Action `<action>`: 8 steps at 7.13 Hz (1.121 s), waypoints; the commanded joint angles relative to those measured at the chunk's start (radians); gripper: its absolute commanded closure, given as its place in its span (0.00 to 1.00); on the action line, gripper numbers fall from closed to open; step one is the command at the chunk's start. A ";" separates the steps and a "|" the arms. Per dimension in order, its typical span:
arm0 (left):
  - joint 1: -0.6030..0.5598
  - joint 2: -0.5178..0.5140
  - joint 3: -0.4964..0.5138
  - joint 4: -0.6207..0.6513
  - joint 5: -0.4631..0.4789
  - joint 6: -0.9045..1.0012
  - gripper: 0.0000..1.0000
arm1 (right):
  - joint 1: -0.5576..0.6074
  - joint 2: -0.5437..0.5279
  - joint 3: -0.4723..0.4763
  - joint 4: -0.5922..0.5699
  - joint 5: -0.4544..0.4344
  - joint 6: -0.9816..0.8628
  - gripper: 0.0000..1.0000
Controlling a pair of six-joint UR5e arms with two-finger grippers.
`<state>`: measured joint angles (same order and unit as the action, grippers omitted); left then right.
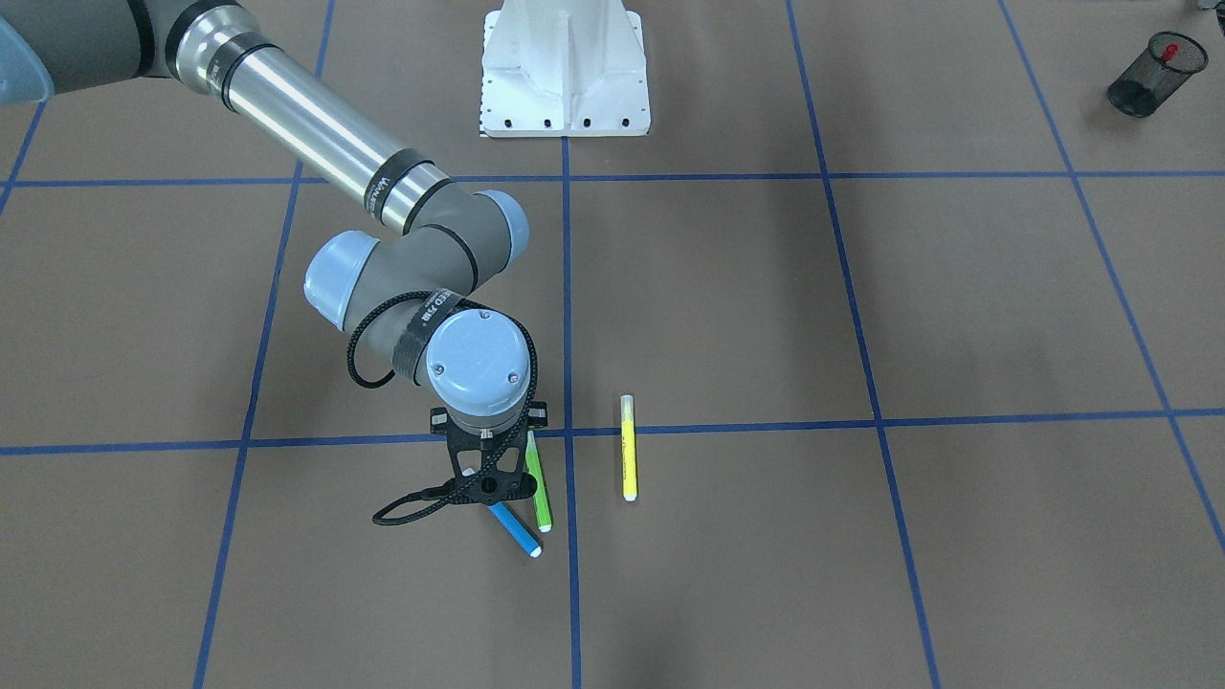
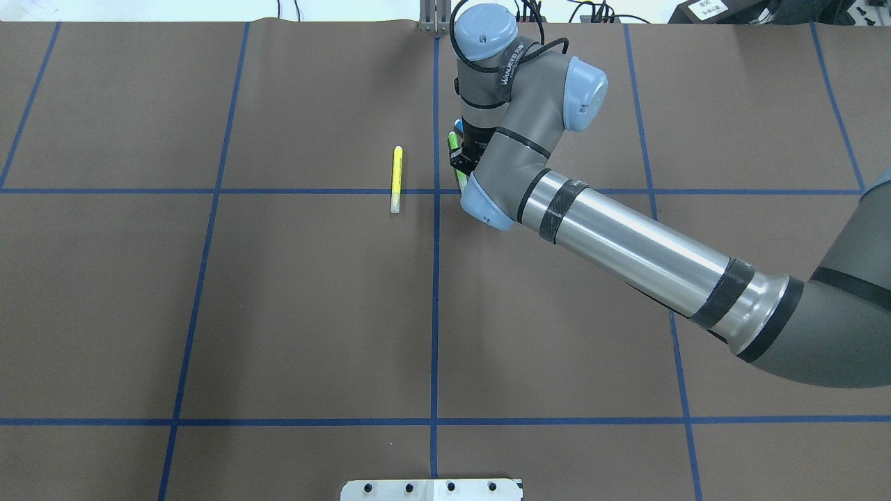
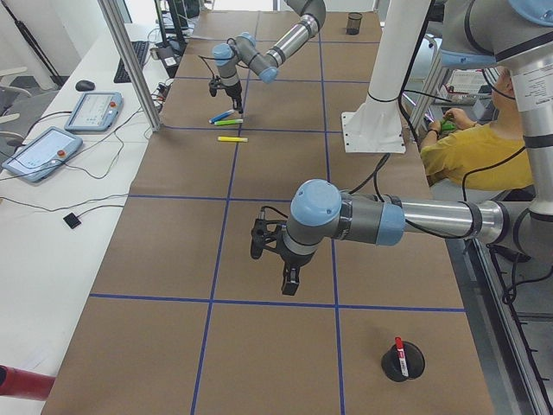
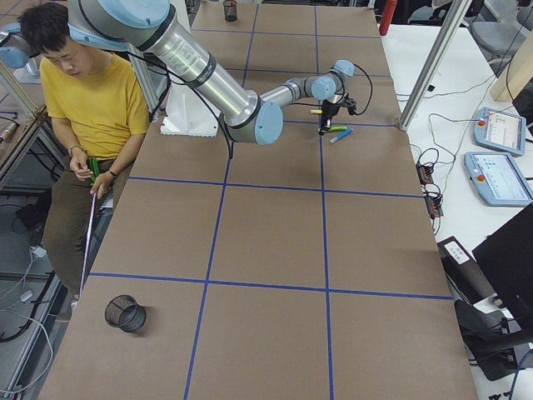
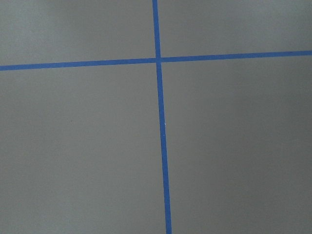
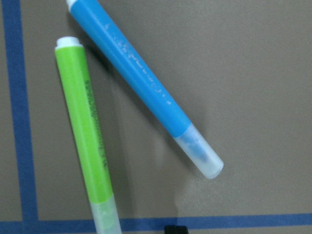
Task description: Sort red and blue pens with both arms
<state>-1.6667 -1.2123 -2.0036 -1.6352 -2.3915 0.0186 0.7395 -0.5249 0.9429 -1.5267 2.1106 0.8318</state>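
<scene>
The blue pen (image 6: 139, 83) lies flat on the brown table, angled beside a green highlighter (image 6: 87, 141). My right gripper (image 1: 490, 486) hangs just above both, looks closed, and holds nothing. From the front, the blue pen (image 1: 518, 532) pokes out below the gripper. The overhead view shows only a sliver of that pen (image 2: 458, 125); the wrist hides the rest. The red pen (image 1: 1169, 50) stands in a black mesh cup (image 1: 1139, 91). My left gripper (image 3: 289, 281) hovers over bare table short of the cup (image 3: 403, 361); I cannot tell if it is open or shut.
A yellow highlighter (image 1: 628, 448) lies one pen-length from the green highlighter (image 1: 539, 478). A second, empty mesh cup (image 4: 125, 312) lies at the table's right end. The white pedestal (image 1: 565, 67) stands mid-table at the robot's side. A seated person (image 4: 92, 100) is beside it.
</scene>
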 commanded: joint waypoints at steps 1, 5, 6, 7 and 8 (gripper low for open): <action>-0.001 0.002 0.006 0.000 0.000 0.000 0.00 | 0.027 -0.006 0.004 -0.001 0.005 -0.225 0.46; -0.001 0.002 0.009 0.000 0.003 0.001 0.00 | 0.051 -0.007 -0.042 0.000 0.039 -0.583 0.39; -0.001 0.002 0.009 0.000 0.003 0.001 0.00 | 0.051 -0.007 -0.047 0.002 0.039 -0.609 0.42; -0.001 0.002 0.008 0.000 0.003 0.001 0.00 | 0.049 0.002 -0.077 0.028 0.039 -0.611 0.45; -0.001 0.002 0.009 0.000 0.003 0.001 0.00 | 0.049 0.003 -0.146 0.127 0.039 -0.609 0.46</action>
<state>-1.6675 -1.2103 -1.9946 -1.6352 -2.3885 0.0199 0.7891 -0.5259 0.8597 -1.4828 2.1490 0.2282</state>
